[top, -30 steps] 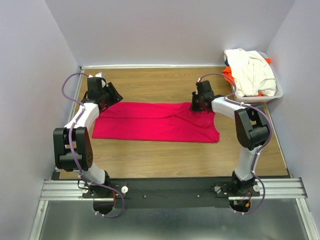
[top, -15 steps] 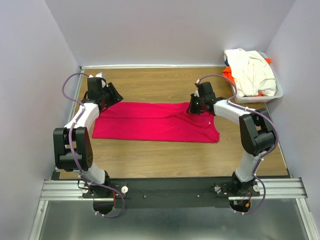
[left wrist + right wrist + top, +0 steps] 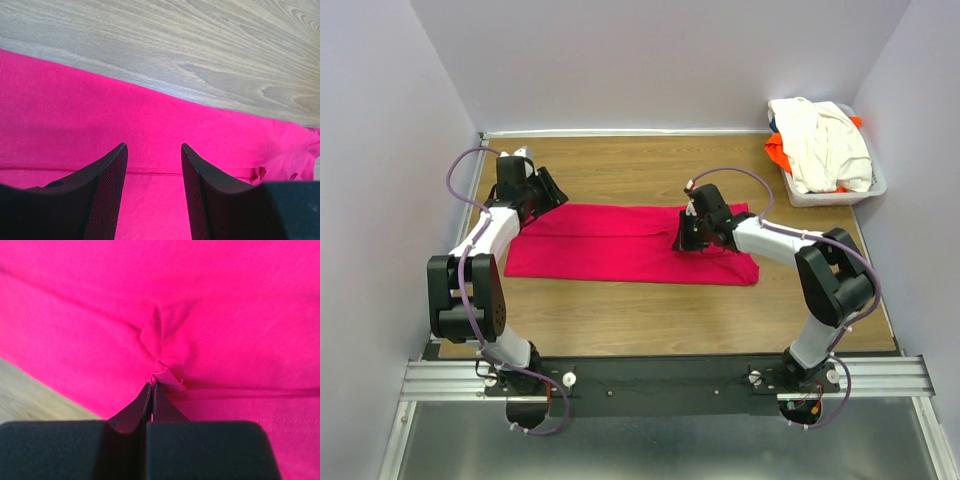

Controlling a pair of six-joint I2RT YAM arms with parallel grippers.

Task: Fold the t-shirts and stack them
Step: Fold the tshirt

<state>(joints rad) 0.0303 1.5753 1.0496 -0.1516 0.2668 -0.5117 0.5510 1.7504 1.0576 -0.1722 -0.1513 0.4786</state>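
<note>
You have no text, label, brand, number or sign to read in any of these views. The crimson-pink t-shirt [image 3: 610, 245] shows you plain cloth only, and so does the cream-white t-shirt [image 3: 820, 140] lying in the white basket [image 3: 840, 198], whose wall carries no legible mark.

Bare tabletop [image 3: 620, 170] beyond and nearside of pink t-shirt [image 3: 610, 245], heaped basket [image 3: 840, 199] blocking far right corner, walls [image 3: 670, 60] on three sides.
</note>
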